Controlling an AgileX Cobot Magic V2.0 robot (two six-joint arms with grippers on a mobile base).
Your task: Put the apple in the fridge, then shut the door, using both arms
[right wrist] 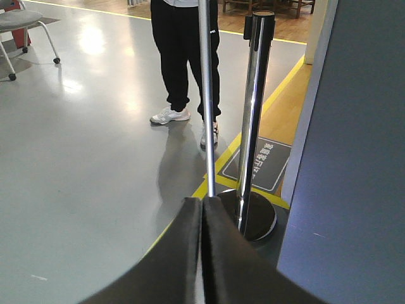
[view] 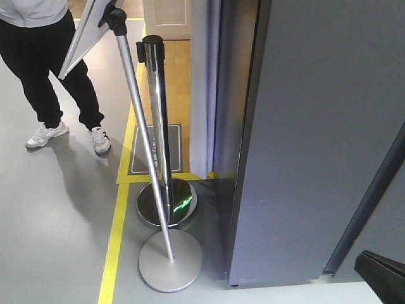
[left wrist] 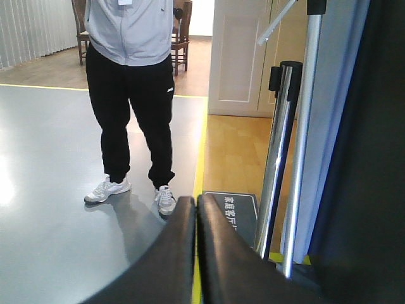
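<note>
The fridge [view: 316,126] fills the right of the exterior view as a tall dark grey panel; its white inside does not show. It also stands at the right edge of the right wrist view [right wrist: 354,190] and of the left wrist view [left wrist: 373,158]. I cannot tell the door from the body here. The apple is not in view. My left gripper [left wrist: 196,201] is shut and empty, pointing nearly level, to the left of the fridge. My right gripper [right wrist: 202,201] is shut and empty, in front of the grey panel. A black arm part [view: 383,275] shows at the bottom right.
An upright chrome barrier post [view: 158,114] and a leaning post [view: 142,139] with a grey disc base [view: 169,259] stand close to the fridge's left side. A person in black trousers [view: 50,63] stands at the far left. A yellow floor line [view: 117,228] runs past the posts.
</note>
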